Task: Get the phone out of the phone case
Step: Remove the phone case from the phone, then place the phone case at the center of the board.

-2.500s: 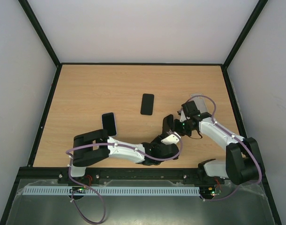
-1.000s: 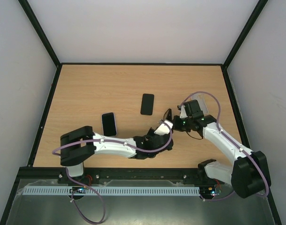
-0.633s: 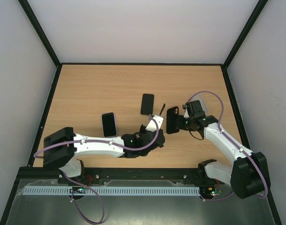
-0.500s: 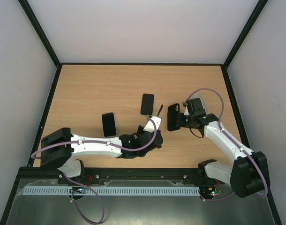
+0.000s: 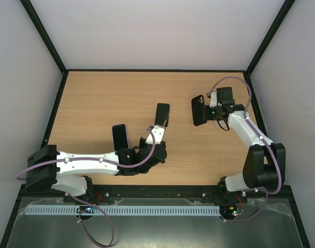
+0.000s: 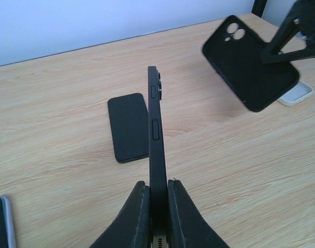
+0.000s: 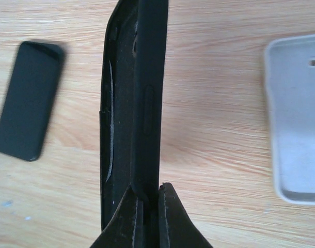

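Left hand (image 6: 157, 186) clamps phone (image 6: 155, 129) across its faces — likely stiff, slick; right hand (image 7: 148, 190) pinches case (image 7: 142, 93) — probably limp.

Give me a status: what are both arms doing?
Left gripper shut on phone, edge-up. Right gripper shut on black case, apart from phone. Flat spare phone on table, not between them.

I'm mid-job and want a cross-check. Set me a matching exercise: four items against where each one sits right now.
Things:
A. phone with side buttons
B. black case
C. pale case
D. plain black slab

States:
1. lying flat mid-table
2. clamped in the right gripper, off the table
3. held edge-on in the left gripper
4. lying empty on the table's right side

Pairs: A-3, B-2, C-4, D-1
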`<state>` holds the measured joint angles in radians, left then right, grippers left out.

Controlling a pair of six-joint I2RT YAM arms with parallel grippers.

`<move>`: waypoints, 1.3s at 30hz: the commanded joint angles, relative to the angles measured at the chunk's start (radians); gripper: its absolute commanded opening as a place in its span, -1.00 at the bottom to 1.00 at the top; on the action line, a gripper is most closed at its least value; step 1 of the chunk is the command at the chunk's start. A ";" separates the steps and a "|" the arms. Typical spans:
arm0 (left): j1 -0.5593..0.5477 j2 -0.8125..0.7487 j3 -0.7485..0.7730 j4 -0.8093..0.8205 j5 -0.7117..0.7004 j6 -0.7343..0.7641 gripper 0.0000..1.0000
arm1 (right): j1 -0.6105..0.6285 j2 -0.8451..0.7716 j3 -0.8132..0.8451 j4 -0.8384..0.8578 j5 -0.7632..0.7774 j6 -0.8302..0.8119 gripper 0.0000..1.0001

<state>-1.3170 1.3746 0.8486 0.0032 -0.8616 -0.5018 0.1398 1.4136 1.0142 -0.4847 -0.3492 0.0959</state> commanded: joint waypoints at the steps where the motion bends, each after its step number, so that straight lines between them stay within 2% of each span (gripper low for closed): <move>1: 0.013 -0.049 -0.018 -0.010 -0.057 -0.015 -0.95 | -0.069 0.026 0.000 0.030 0.004 -0.110 -0.96; 7: 0.020 -0.060 -0.032 -0.017 -0.053 -0.021 -0.95 | -0.116 0.091 -0.012 0.023 -0.052 -0.193 -0.96; 20: 0.044 -0.050 -0.030 -0.031 -0.031 -0.009 -0.95 | -0.226 0.310 0.051 -0.039 -0.181 -0.223 -0.96; 22: 0.050 -0.053 -0.032 -0.032 -0.026 -0.007 -0.95 | -0.236 0.346 0.063 -0.061 -0.198 -0.239 -0.77; 23: 0.053 -0.055 -0.035 -0.032 -0.023 -0.006 -0.95 | -0.238 0.360 0.068 -0.067 -0.195 -0.244 -0.50; 24: 0.059 -0.055 -0.038 -0.032 -0.020 -0.006 -0.95 | -0.240 0.368 0.069 -0.069 -0.192 -0.248 -0.37; 26: 0.074 -0.055 -0.043 -0.032 -0.010 -0.004 -0.95 | -0.247 0.365 0.064 -0.058 -0.189 -0.252 -0.23; 33: 0.142 -0.056 -0.043 -0.030 0.037 0.066 -0.95 | -0.249 0.254 0.039 -0.026 -0.132 -0.259 -0.05; 39: 0.177 -0.010 -0.031 -0.037 -0.035 0.230 -0.95 | -0.249 0.099 0.017 -0.064 -0.163 -0.249 -0.01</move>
<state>-1.1538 1.3487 0.8055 -0.0479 -0.8143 -0.4042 -0.1047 1.6241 1.0538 -0.5125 -0.5003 -0.1509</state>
